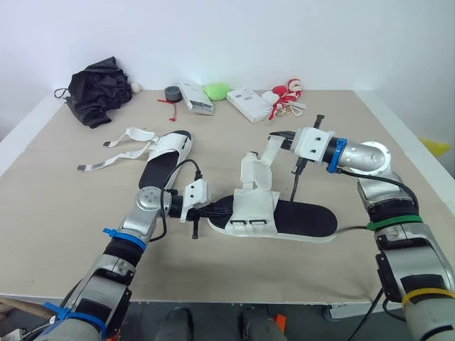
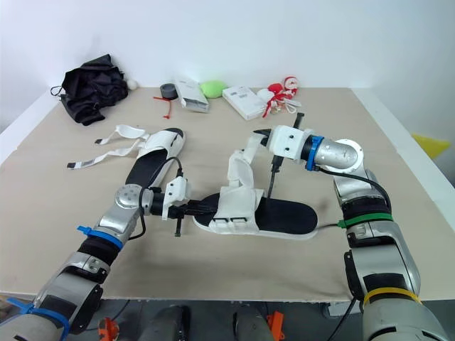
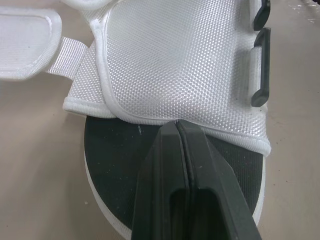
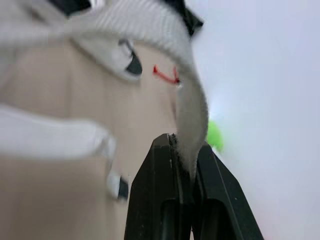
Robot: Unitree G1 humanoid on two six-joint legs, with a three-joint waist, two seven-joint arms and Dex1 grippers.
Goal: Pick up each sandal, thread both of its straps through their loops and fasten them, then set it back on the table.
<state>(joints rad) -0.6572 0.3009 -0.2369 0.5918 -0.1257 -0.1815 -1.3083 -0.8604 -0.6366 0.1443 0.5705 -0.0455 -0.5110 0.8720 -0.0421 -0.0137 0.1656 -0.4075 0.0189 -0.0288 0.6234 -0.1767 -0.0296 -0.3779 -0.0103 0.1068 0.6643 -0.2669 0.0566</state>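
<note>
Sandal (image 1: 298,219) lies flat at frame centre on table (image 1: 57,213). Left gripper (image 3: 177,126) is closed, fingers pressed together, tips against the hem of its white upper (image 3: 175,60). Right gripper (image 4: 184,145) clamps strap (image 1: 268,150), holding it raised just right of centre; second sandal (image 1: 165,160) lies left of centre, its loose straps (image 1: 117,153) trailing toward the left edge.

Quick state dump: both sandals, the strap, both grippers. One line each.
near sandal: lying flat, unfastened
strap: lifted up off the near sandal
right gripper: shut on strap
left gripper: shut, tips at the hem of the near sandal's upper
far sandal: lying flat, unfastened, loose ends splayed out
</note>
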